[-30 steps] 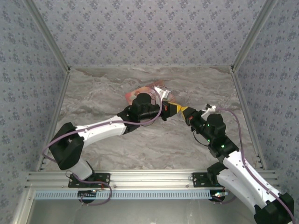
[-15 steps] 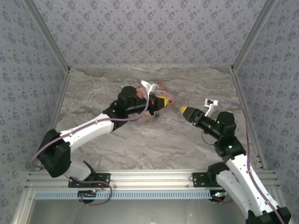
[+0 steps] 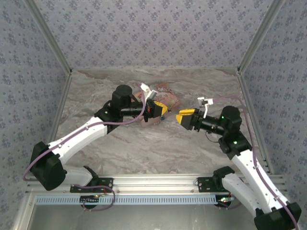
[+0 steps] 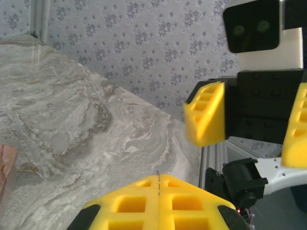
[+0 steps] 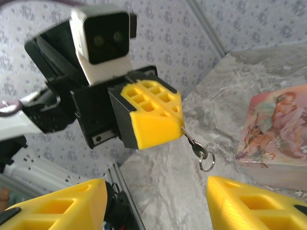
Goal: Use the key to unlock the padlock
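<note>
My left gripper [image 3: 162, 109] is shut on a small silver key [image 5: 192, 143]. The key's shaft pokes out from the yellow fingertips and a thin split ring [image 5: 207, 163] hangs from it. In the left wrist view only a metal sliver [image 4: 158, 178] shows at the seam between the closed pads. My right gripper [image 3: 183, 118] faces the left one from a short distance. It is open with nothing between its yellow fingers [image 5: 72, 201], and the key hangs above the gap. The blue-teal padlock shows just below the left fingertips in the top view.
A pink illustrated book [image 3: 165, 98] lies on the marble table [image 3: 144, 148] behind and under the left gripper, and it shows at the right of the right wrist view [image 5: 278, 122]. Patterned walls and metal posts [image 3: 252, 45] enclose the table.
The two grippers, touching tip to tip a second ago, have drawn apart. The left arm swung back to the left with the key. The right gripper turned to face it and opened.
</note>
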Controlling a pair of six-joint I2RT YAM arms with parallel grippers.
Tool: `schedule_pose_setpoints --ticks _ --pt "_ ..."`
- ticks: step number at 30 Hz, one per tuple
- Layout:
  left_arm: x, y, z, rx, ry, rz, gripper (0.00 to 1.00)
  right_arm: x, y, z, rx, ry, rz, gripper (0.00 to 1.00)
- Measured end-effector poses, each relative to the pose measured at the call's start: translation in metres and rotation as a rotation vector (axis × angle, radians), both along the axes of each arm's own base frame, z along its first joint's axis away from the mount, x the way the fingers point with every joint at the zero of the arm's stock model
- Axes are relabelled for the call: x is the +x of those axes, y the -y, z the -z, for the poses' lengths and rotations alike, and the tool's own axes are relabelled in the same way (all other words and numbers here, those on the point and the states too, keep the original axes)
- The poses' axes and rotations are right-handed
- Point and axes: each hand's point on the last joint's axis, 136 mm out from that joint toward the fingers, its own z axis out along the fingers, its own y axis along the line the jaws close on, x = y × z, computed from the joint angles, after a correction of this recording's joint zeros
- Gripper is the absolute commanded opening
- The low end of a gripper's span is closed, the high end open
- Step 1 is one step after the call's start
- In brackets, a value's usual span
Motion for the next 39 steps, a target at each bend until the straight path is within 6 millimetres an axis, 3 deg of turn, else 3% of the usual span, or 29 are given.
schedule_pose_setpoints --ticks 6,23,30,39 --pt "-0.005 0.001 -0.001 -0.004 -0.006 0.03 0.0 0.009 -0.01 0.014 -0.032 -0.024 -0.02 0.53" --pt "-0.009 0.001 -0.001 -0.006 -0.012 0.05 0.0 0.023 -0.023 0.028 -0.053 -0.047 -0.025 0.36" --pt "-0.009 0.001 -0.001 -0.006 -0.012 0.05 0.0 0.025 -0.027 0.032 -0.058 -0.056 -0.03 0.25" --pt "-0.004 -0.001 -0.001 -0.006 -0.009 0.035 0.0 0.025 -0.028 0.029 -0.058 -0.043 -0.032 0.0"
